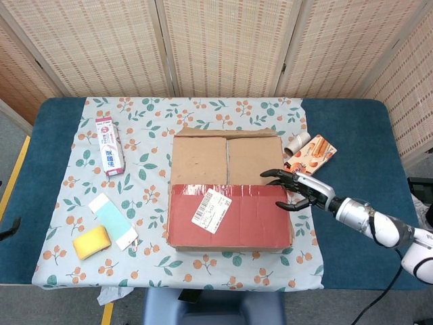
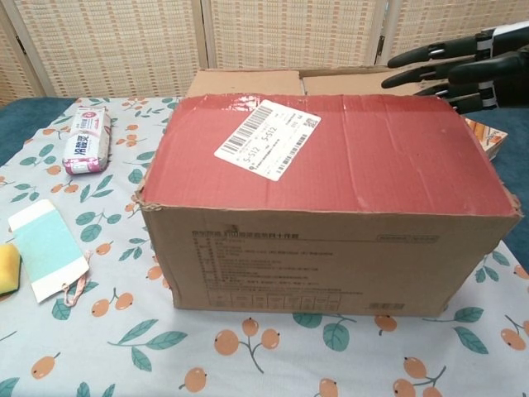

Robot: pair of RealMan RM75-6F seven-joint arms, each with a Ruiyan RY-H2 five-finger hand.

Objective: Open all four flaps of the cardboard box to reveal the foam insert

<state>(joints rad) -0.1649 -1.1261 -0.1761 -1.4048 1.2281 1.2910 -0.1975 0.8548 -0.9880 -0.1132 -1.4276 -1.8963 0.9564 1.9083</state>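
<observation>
My right hand point(image 1: 292, 189) reaches over the right edge of the cardboard box point(image 1: 230, 193), fingers spread at the far edge of the red flap point(image 1: 230, 217); the two plain brown flaps point(image 1: 225, 160) behind it lie closed
</observation>
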